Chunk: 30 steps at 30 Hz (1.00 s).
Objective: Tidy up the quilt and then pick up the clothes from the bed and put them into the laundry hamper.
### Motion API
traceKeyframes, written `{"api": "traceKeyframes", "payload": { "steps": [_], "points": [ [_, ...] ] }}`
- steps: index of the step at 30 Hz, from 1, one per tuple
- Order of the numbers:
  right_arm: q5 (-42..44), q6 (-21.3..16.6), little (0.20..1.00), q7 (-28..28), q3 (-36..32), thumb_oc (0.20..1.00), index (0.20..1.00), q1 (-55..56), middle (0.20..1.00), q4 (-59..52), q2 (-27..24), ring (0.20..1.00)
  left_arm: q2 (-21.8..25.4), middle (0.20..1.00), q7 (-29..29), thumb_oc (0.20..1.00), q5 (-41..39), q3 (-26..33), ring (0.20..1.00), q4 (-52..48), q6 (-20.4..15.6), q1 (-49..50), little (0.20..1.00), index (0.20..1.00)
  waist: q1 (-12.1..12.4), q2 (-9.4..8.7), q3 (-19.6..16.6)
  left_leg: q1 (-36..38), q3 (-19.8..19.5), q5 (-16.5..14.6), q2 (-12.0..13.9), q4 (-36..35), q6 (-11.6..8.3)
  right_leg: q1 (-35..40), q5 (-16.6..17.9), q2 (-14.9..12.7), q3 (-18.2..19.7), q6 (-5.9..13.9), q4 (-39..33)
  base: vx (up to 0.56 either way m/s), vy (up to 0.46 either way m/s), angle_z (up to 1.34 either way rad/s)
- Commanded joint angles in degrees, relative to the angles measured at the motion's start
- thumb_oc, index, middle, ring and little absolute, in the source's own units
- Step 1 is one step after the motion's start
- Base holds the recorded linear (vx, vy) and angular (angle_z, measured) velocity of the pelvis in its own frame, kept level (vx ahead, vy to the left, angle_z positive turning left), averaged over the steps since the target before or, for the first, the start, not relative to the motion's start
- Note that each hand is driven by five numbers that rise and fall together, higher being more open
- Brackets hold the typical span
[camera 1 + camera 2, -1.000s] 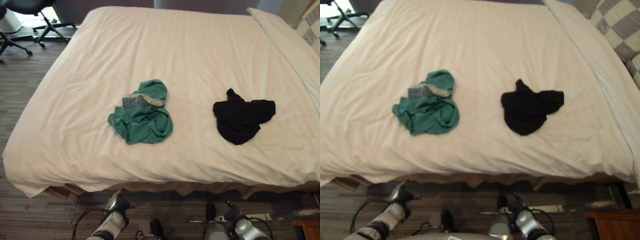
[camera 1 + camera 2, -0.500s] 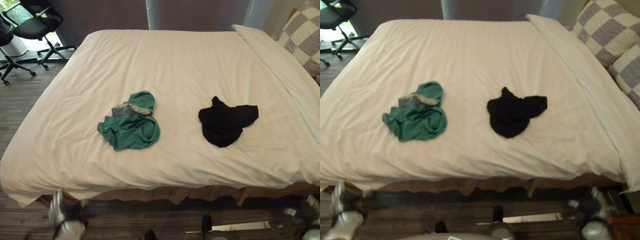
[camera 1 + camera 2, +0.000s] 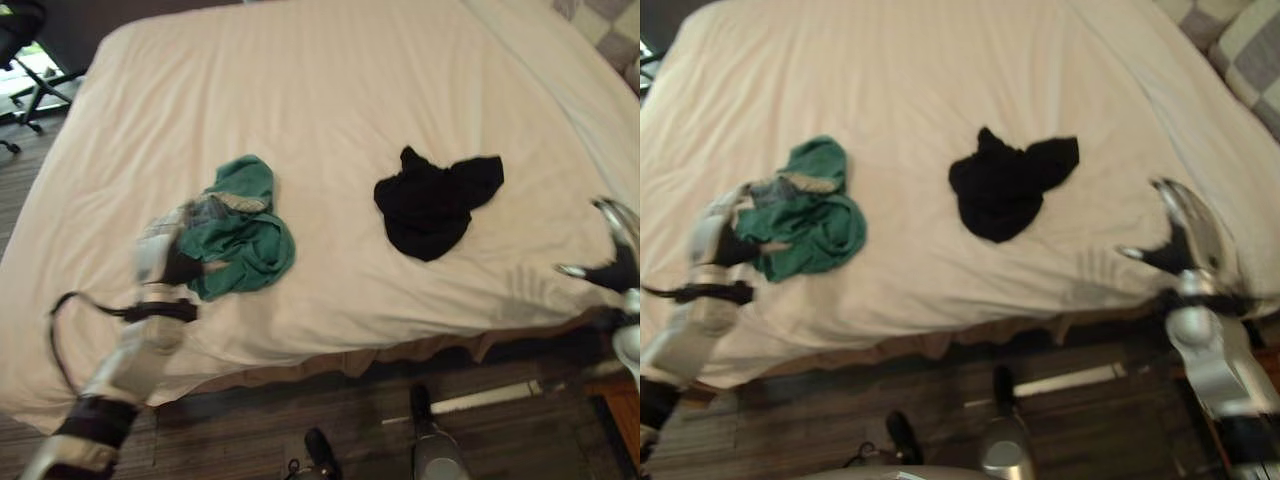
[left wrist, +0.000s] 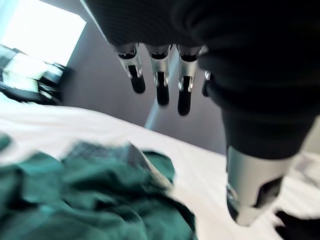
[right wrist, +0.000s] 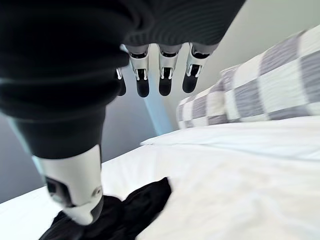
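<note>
Left hand (image 3: 165,250) is over the near-left part of the bed, at the near edge of the green clothes (image 3: 240,235). Fingers (image 4: 160,85) straight and spread in its wrist view, thumb apart, nothing between them; whether the hand touches the cloth I can't tell.

Right hand (image 3: 1185,240) hangs over the near-right edge of the quilt (image 3: 330,90), fingers (image 5: 165,75) extended, empty, well apart from both piles.

Green clothes: crumpled heap on the quilt, near-left of bed centre, with a grey-blue patch and a pale band on its far-left side. In the left wrist view the same heap (image 4: 85,195) lies right below the fingers.

Black clothes (image 3: 435,200): bunched pile on the quilt, right of the green heap, clear gap between the two. Also visible past the thumb in the right wrist view (image 5: 120,210).

Quilt is cream-white, spread flat over the bed with light wrinkles, its near edge draped over the side.

Farther out: checkered pillows (image 5: 270,85) at the bed's right end, office chair (image 3: 20,40) on the floor at far left.
</note>
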Motion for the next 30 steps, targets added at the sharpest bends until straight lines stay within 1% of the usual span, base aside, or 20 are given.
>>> {"api": "traceKeyframes", "payload": {
  "steps": [1,2,3,5,7,8,11,12,14,17,18,20,21,22,23,26,27,28,29,30],
  "points": [
    [-2.3,-0.9,1.0,-3.6,-2.3,1.0,1.0,-6.2,1.0,0.6,-2.3,1.0,4.4,1.0,3.0,1.0,3.7,4.9,1.0,7.6,2.7,-6.1,1.0,1.0,0.3,-2.74,4.0,-0.2,-2.5,-3.9,2.2,0.1,-2.56,2.9,-8.1,-2.7,-0.5,2.41,0.1,-0.11,-0.049,-0.18],
    [-2.6,-1.0,1.0,-3.9,-1.0,1.0,1.0,-8.5,1.0,0.3,-2.8,1.0,5.1,1.0,3.8,1.0,4.9,4.5,1.0,8.5,3.4,-8.4,1.0,1.0,0.5,-2.86,5.1,-1.7,-2.5,-3.3,2.4,0.2,-2.72,1.4,-7.6,-2.7,-0.5,2.38,0.4,-0.06,-0.028,-0.01],
    [-2.6,-1.0,1.0,-3.9,-0.9,1.0,1.0,-8.7,1.0,0.4,-2.8,1.0,5.2,1.0,3.8,1.0,4.9,4.5,1.0,8.5,3.4,-8.5,1.0,1.0,0.5,-2.86,5.1,-1.8,-2.5,-3.3,2.4,0.2,-2.71,1.3,-7.6,-2.7,-0.5,2.37,0.4,-0.09,-0.051,-0.04],
    [-2.5,-1.1,1.0,-4.3,0.4,1.0,1.0,-10.8,1.0,0.2,-3.3,1.0,6.2,1.0,4.8,1.0,5.7,3.9,1.0,9.5,4.4,-11.4,1.0,1.0,0.8,-3.07,6.5,-3.7,-2.5,-2.2,2.6,0.2,-3.05,-0.5,-6.7,-2.7,-0.5,2.25,0.6,-0.07,-0.054,0.0],
    [-2.8,-1.1,1.0,-4.6,1.0,1.0,1.0,-11.5,1.0,0.6,-3.2,1.0,7.1,1.0,5.5,1.0,6.5,3.7,1.0,10.6,5.1,-13.2,1.0,1.0,0.9,-3.02,7.0,-4.8,-2.6,-1.9,2.8,0.3,-3.36,-1.3,-6.7,-2.7,-0.9,2.26,0.8,-0.03,-0.057,0.05],
    [-3.5,-0.6,1.0,-5.0,1.0,1.0,1.0,-12.1,1.0,0.9,-3.5,1.0,8.3,1.0,5.6,1.0,7.7,4.2,1.0,7.5,6.8,-15.3,1.0,1.0,1.3,-2.93,7.8,-6.0,-2.8,-1.4,2.9,0.3,-3.54,-2.2,-6.5,-2.7,-1.4,2.33,0.9,-0.02,-0.053,0.03],
    [-3.5,-0.6,1.0,-4.9,0.0,1.0,1.0,-11.2,1.0,0.4,-3.3,1.0,9.5,1.0,5.4,1.0,9.4,6.1,1.0,4.0,7.0,-14.8,1.0,1.0,1.6,-2.82,8.2,-6.7,-3.1,-1.2,3.0,0.3,-3.71,-2.7,-6.6,-2.7,-1.8,2.33,1.0,-0.01,-0.045,0.11],
    [-3.7,-0.5,1.0,-4.9,-0.6,1.0,1.0,-10.9,1.0,0.4,-3.2,1.0,10.7,1.0,7.0,1.0,11.4,7.7,1.0,3.5,7.5,-15.0,1.0,1.0,2.1,-2.78,8.9,-7.5,-3.3,-0.8,3.0,0.2,-4.06,-3.4,-6.6,-2.7,-2.0,2.38,1.1,0.0,-0.039,0.2],
    [-3.4,-0.6,1.0,-5.0,0.1,1.0,1.0,-11.4,1.0,1.2,-2.9,1.0,11.5,1.0,8.5,1.0,12.4,7.9,1.0,4.4,7.9,-15.9,1.0,1.0,2.1,-2.75,9.2,-8.1,-3.2,-0.5,3.2,0.1,-4.33,-4.1,-6.5,-2.6,-2.4,2.42,1.2,0.0,-0.043,0.13],
    [-3.2,-1.1,1.0,-5.7,1.8,1.0,1.0,-13.5,1.0,2.1,-3.2,1.0,13.9,1.0,9.4,1.0,13.9,5.7,1.0,7.7,9.8,-18.9,1.0,1.0,2.1,-2.53,10.2,-9.4,-3.2,0.0,3.6,0.1,-4.54,-5.3,-6.1,-2.5,-2.4,2.38,1.4,-0.01,-0.02,0.06],
    [-3.4,-1.2,1.0,-5.8,2.0,1.0,1.0,-13.8,1.0,1.7,-3.4,1.0,15.3,1.0,9.4,1.0,15.3,5.4,1.0,9.3,10.8,-18.8,1.0,1.0,2.1,-2.39,10.7,-9.9,-3.2,0.2,3.7,0.0,-4.65,-5.9,-6.0,-2.5,-2.5,2.42,1.4,-0.04,-0.001,0.07],
    [-3.9,-1.4,1.0,-6.0,2.4,1.0,1.0,-14.8,1.0,1.3,-3.6,1.0,16.3,1.0,7.7,1.0,17.4,4.8,1.0,11.5,12.4,-18.6,1.0,1.0,2.3,-2.24,11.3,-10.8,-3.2,0.5,3.9,-0.1,-4.78,-6.8,-5.7,-2.4,-2.6,2.47,1.3,-0.04,0.012,0.04],
    [-4.4,-1.5,1.0,-5.8,2.1,1.0,1.0,-15.2,1.0,0.3,-3.8,1.0,17.0,1.0,5.0,1.0,19.8,5.8,1.0,11.3,13.5,-16.8,1.0,1.0,2.7,-2.17,11.7,-11.8,-3.1,0.6,4.0,-0.2,-4.95,-7.7,-5.5,-2.3,-2.8,2.57,1.1,0.0,0.0,0.0],
    [-4.4,-1.5,1.0,-5.7,2.1,1.0,1.0,-15.3,1.0,0.2,-3.8,1.0,17.0,1.0,4.8,1.0,19.9,6.1,1.0,11.0,13.6,-16.4,1.0,1.0,2.6,-2.14,11.6,-11.9,-3.1,0.6,4.0,-0.2,-4.96,-7.8,-5.4,-2.3,-2.8,2.56,1.1,0.0,0.0,0.0],
    [-4.9,-1.6,1.0,-5.3,1.3,1.0,1.0,-15.1,1.0,-1.1,-3.9,1.0,17.1,1.0,3.7,1.0,21.9,8.2,1.0,10.5,14.0,-14.0,1.0,1.0,3.0,-2.3,11.9,-12.6,-3.2,0.7,4.3,-0.2,-5.26,-8.4,-5.3,-2.1,-3.0,2.55,0.9,0.0,0.0,0.0],
    [-5.2,-1.5,1.0,-5.2,1.6,1.0,1.0,-16.6,1.0,-1.6,-4.3,1.0,16.6,1.0,2.8,1.0,22.6,8.3,1.0,12.7,14.6,-13.2,1.0,1.0,3.0,-2.54,12.1,-13.5,-3.1,1.0,4.6,-0.2,-5.55,-9.2,-5.1,-2.0,-3.2,2.48,0.7,-0.02,-0.042,0.01],
    [-5.0,-1.4,1.0,-5.3,1.7,1.0,1.0,-17.5,1.0,-1.6,-4.4,1.0,16.3,0.89,2.3,0.89,22.9,8.0,0.89,14.2,14.8,-13.1,0.89,0.89,3.0,-2.68,12.3,-14.0,-3.0,1.2,4.8,-0.2,-5.77,-9.6,-5.0,-2.0,-3.2,2.5,0.6,-0.02,-0.037,-0.01],
    [-4.9,-1.4,1.0,-5.5,1.8,1.0,1.0,-18.4,1.0,-1.6,-4.6,1.0,15.8,0.711,1.6,0.711,23.2,7.4,0.711,15.5,14.8,-13.1,0.711,0.711,3.0,-2.77,12.3,-14.4,-3.0,1.3,5.0,-0.2,-5.92,-9.9,-4.9,-1.9,-3.4,2.55,0.6,-0.01,-0.035,0.0],
    [-4.9,-1.4,1.0,-5.8,1.8,1.0,1.0,-19.2,1.0,-1.8,-4.8,1.0,15.3,0.561,1.0,0.561,23.4,6.7,0.561,16.4,14.7,-12.8,0.561,0.561,3.0,-2.93,12.4,-14.6,-2.9,1.4,5.1,-0.2,-6.03,-10.2,-4.8,-1.8,-3.4,2.56,0.5,0.0,0.0,0.0],
    [-5.1,-1.2,1.0,-6.0,1.9,1.0,1.0,-20.2,1.0,-1.9,-5.2,1.0,15.0,0.376,0.5,0.376,23.6,6.1,0.376,16.9,14.5,-12.9,0.376,0.376,3.1,-3.03,12.2,-14.9,-3.0,1.4,5.2,-0.2,-6.09,-10.4,-4.8,-1.7,-3.4,2.54,0.4,0.01,-0.034,0.0]
  ]
}}
